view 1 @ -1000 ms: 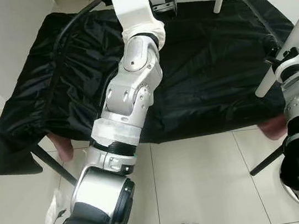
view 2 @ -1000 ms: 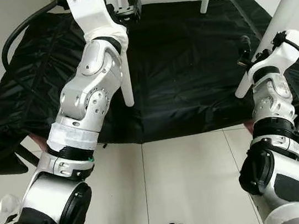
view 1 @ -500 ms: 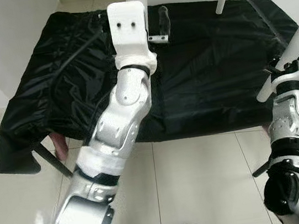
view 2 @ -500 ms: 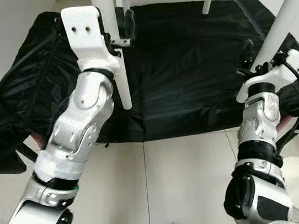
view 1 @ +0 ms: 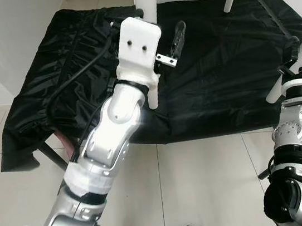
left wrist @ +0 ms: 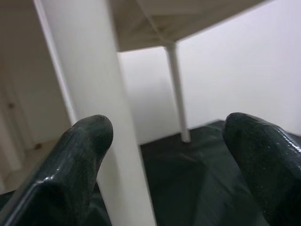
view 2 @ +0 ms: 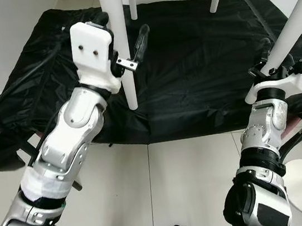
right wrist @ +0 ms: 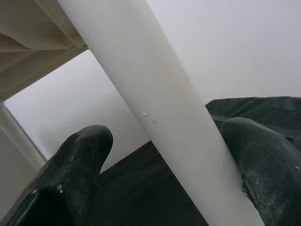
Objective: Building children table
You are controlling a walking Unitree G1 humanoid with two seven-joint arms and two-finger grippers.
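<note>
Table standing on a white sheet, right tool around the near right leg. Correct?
Wrong on one point: the sheet under the table is black, not white, as the right eye view shows. The right tool does sit around the near right leg.

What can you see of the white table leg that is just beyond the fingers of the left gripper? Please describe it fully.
The white table leg is a smooth, round, plain white post, plastic by its look. It stands upright with its foot on the black sheet. In the left wrist view it rises to the pale underside of the tabletop. The left gripper is open in front of it: one finger hides part of the leg, the other stands apart.
</note>
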